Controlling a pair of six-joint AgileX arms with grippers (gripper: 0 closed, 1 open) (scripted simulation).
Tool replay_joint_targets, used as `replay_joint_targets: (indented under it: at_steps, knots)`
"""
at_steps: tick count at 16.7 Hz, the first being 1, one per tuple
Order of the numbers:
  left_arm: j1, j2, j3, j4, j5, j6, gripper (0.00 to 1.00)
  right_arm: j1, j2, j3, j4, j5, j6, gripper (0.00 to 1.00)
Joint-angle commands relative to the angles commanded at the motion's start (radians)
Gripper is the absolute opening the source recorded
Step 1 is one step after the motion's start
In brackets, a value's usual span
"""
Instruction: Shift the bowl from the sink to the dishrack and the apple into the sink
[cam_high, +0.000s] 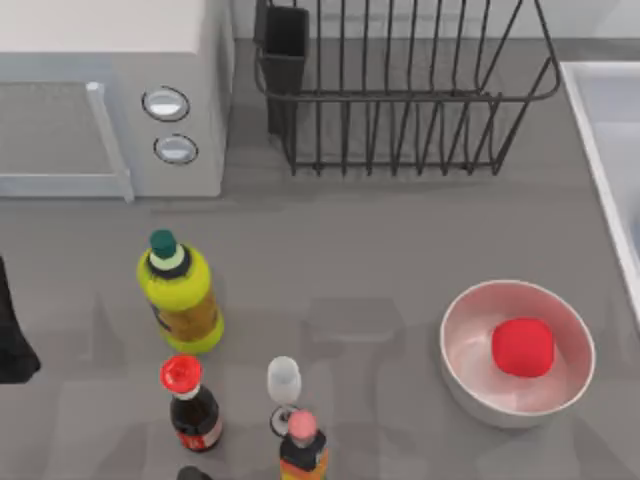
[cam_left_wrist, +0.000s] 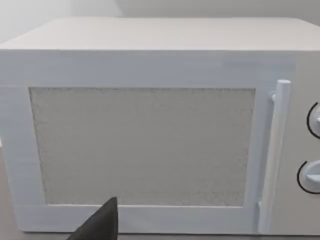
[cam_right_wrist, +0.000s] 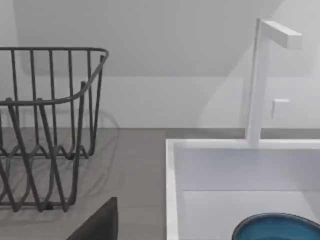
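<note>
Your apple (cam_high: 522, 347) sits in the white bowl (cam_high: 470, 385); the bowl (cam_right_wrist: 277, 227) lies left of the sink (cam_right_wrist: 172, 165). Dishrack (cam_high: 400, 95) empty on grey table (cam_high: 360, 250); jaw states, cannot tell

You have the white bowl (cam_high: 518, 352) as your landmark, with the apple (cam_high: 523, 347) resting inside it. Up and left of it stands the dishrack (cam_high: 400, 90), the sink (cam_high: 608, 140) rim runs up and right of it, and the microwave (cam_high: 110, 95) sits far left. Left of the bowl are the yellow bottle (cam_high: 180, 292), a red-capped bottle (cam_high: 190, 402) and a wine glass (cam_high: 284, 392).
</note>
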Motion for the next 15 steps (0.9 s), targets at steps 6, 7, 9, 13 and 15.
replay_joint_targets:
  at_steps: [6,7,9,13,15]
  knots:
    - [0.000,0.000,0.000,0.000,0.000,0.000,1.00,-0.007,0.086,0.086,-0.040,-0.008,-0.013,1.00]
    - [0.000,0.000,0.000,0.000,0.000,0.000,1.00,-0.012,0.132,0.130,-0.062,-0.011,-0.020,1.00]
    - [0.000,0.000,0.000,0.000,0.000,0.000,1.00,-0.026,0.247,0.239,-0.117,-0.016,-0.037,1.00]
    - [0.000,0.000,0.000,0.000,0.000,0.000,1.00,-0.069,0.561,0.527,-0.271,-0.021,-0.082,1.00]
    - [0.000,0.000,0.000,0.000,0.000,0.000,1.00,-0.098,0.749,0.698,-0.364,-0.022,-0.108,1.00]
